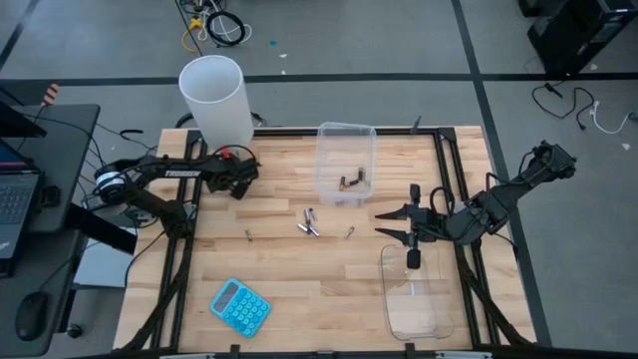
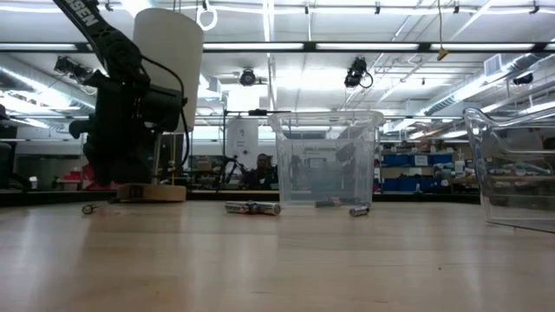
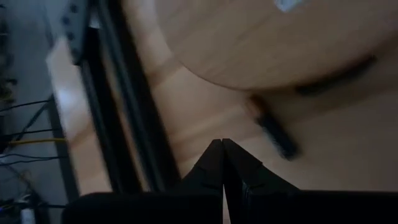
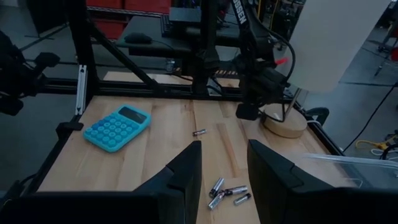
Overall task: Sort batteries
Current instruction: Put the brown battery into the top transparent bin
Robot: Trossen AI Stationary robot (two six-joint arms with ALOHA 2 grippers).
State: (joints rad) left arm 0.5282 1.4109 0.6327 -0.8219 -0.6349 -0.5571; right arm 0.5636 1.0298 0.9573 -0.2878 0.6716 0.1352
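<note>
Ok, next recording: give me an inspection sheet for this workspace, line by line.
Surface: wooden table, black frame.
Job's things: loose batteries mid-table, singles at and; some already inside the far clear tub; near clear tub looks empty.
Clutter: blue calculator at the front left; white cylinder at the back left.
End effectors: left end effector shut, moving at the back left; right end effector open, holding nothing, hovering right of the batteries.
Cables: coiled on the floor behind the table.
Surroundings: laptop and mouse on the left desk.
</note>
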